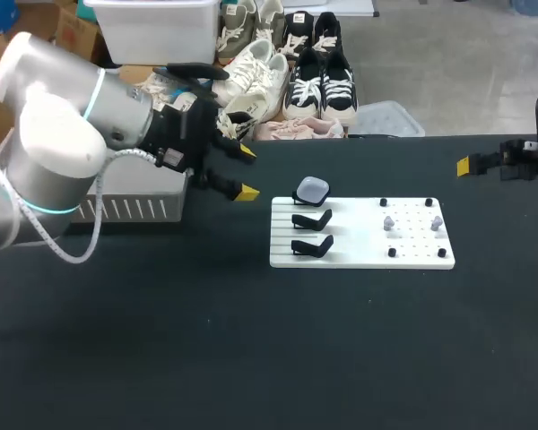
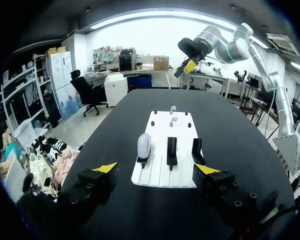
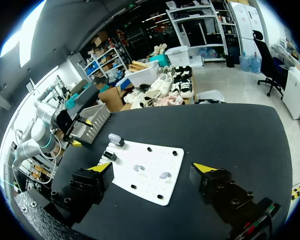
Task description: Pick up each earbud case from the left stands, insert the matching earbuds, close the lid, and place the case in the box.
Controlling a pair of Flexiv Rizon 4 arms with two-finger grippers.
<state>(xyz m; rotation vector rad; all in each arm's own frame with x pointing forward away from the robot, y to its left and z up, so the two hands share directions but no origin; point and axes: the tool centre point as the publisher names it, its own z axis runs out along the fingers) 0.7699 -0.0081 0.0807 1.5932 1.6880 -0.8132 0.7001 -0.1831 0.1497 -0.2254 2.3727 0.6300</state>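
L hand (image 1: 248,171) released, R hand (image 3: 152,169) too; case (image 1: 311,189) (lid shut) on stand (image 1: 298,200); box (image 1: 134,210) contents hidden.

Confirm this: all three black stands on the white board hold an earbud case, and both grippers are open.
Not quite. Only one of the three stands holds an earbud case; the other two are empty, as the head view shows. The left gripper and right gripper are open.

black table (image 1: 251,358); white slotted board (image 1: 354,242) flat near its middle
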